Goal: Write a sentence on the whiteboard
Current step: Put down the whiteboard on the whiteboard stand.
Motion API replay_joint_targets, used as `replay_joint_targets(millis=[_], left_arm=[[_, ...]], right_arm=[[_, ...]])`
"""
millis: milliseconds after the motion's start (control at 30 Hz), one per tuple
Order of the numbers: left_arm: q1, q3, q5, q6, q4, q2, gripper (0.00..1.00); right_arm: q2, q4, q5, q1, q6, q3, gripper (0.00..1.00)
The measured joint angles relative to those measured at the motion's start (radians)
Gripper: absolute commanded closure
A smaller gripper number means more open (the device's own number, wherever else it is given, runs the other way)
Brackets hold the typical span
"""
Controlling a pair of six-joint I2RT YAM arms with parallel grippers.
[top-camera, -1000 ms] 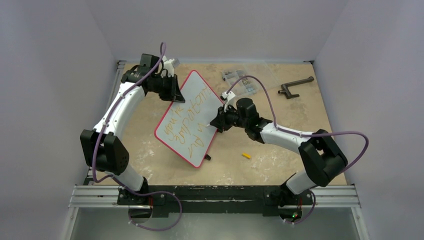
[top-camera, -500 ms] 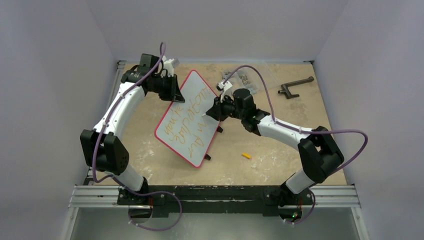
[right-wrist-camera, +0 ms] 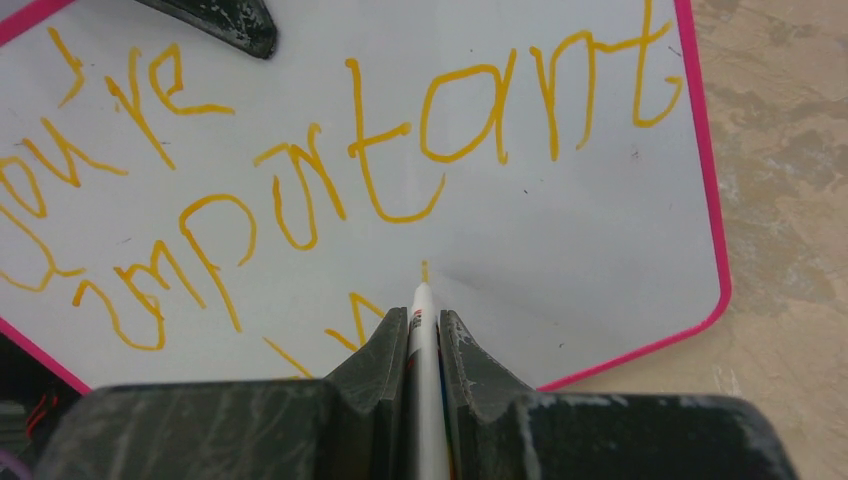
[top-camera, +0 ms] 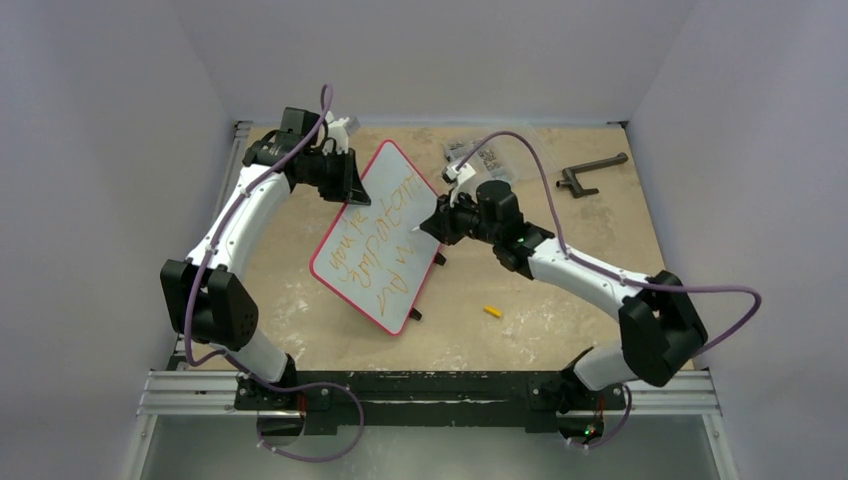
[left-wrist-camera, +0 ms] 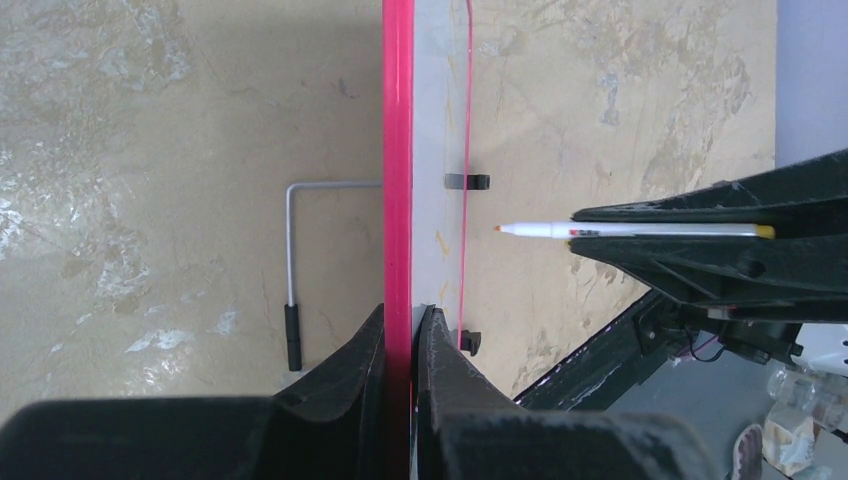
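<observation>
Right gripper (right-wrist-camera: 423, 320): clamped on marker (right-wrist-camera: 421, 298), arm extended toward the whiteboard (right-wrist-camera: 560, 250) face; left gripper (left-wrist-camera: 405, 322): pinched on the whiteboard's edge.

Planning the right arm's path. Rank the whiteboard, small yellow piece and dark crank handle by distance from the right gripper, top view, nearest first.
1. whiteboard, just left of the right gripper.
2. small yellow piece, closer in, slightly right.
3. dark crank handle, far right corner.
</observation>
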Motion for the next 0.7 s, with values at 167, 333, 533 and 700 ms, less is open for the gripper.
replay_joint_targets(millis=[167, 333, 533, 700], left_arm=[[0.000, 0.000, -0.003, 0.000, -0.001, -0.001, 1.00], [-0.003, -0.001, -0.014, 0.000, -0.004, -0.008, 1.00], [-0.009, -0.006, -0.023, -0.003, -0.003, -0.014, 1.00], [-0.019, -0.006, -0.037, -0.005, 0.000, -0.015, 1.00]], right_arm=[[-0.160, -0.054, 0.053, 0.000, 0.000, -0.049, 1.00], [-0.319, -0.096, 0.105, 0.000, 0.000, -0.054, 1.00], [-0.428, -0.134, 0.159, 0.000, 0.000, -0.054, 1.00], [-0.458, -0.158, 0.185, 0.000, 0.000, -0.073, 1.00]])
